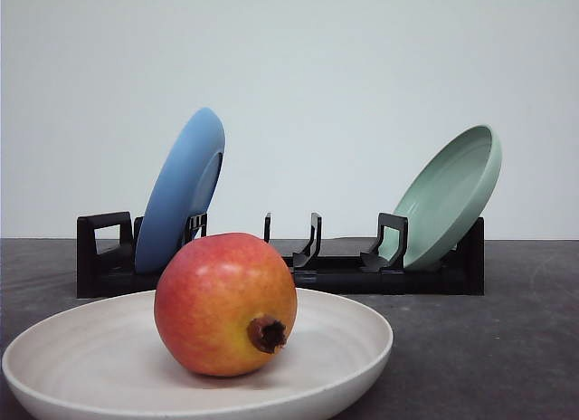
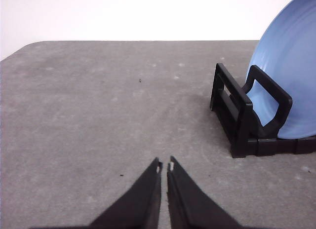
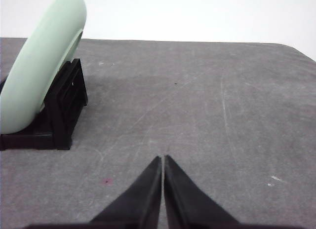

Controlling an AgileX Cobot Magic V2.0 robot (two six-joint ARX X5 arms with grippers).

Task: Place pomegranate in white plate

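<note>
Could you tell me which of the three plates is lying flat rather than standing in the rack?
The white plate, at the front with the pomegranate resting in it. The blue plate and pale green plate both stand tilted in the black rack behind.

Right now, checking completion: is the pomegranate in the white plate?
In: the pomegranate rests inside the white plate, unheld.
</note>
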